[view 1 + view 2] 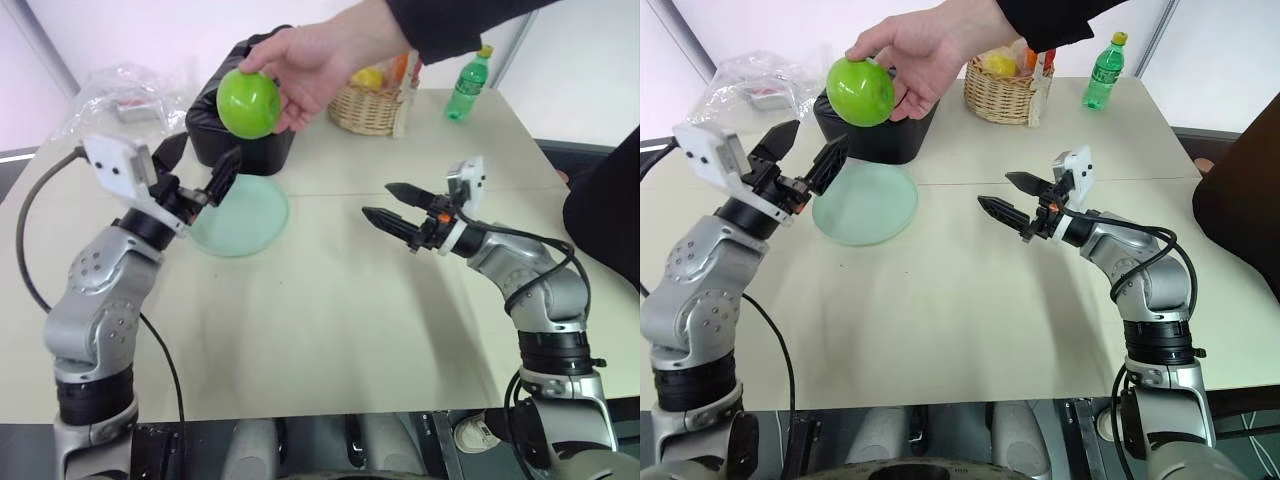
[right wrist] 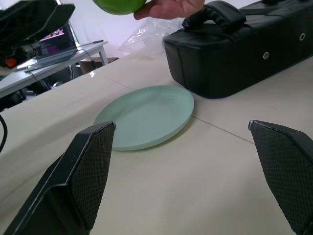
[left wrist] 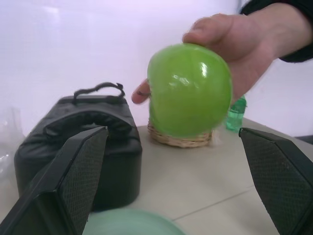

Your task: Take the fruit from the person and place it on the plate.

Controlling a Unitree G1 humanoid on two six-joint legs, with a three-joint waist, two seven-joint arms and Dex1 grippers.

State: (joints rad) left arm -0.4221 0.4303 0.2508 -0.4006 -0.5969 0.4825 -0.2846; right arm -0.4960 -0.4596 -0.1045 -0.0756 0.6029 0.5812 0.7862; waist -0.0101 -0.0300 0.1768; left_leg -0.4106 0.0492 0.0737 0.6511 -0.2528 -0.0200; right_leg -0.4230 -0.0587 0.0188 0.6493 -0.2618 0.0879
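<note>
While the person's hand (image 1: 315, 60) holds the green apple (image 1: 248, 103) in the air above the black bag (image 1: 875, 135), I see my left gripper (image 1: 800, 150) just beside and below the fruit, jaws spread wide and empty, pointing up toward it. The apple is round, so I cannot tell a long axis or where its stem end points. The mint-green plate (image 1: 250, 220) lies bare on the tabletop (image 1: 330, 320) in front of the bag. My right gripper (image 1: 388, 204) hovers over the tabletop, jaws apart, holding nothing. The wicker basket (image 1: 365, 110) holds yellow and orange fruit.
</note>
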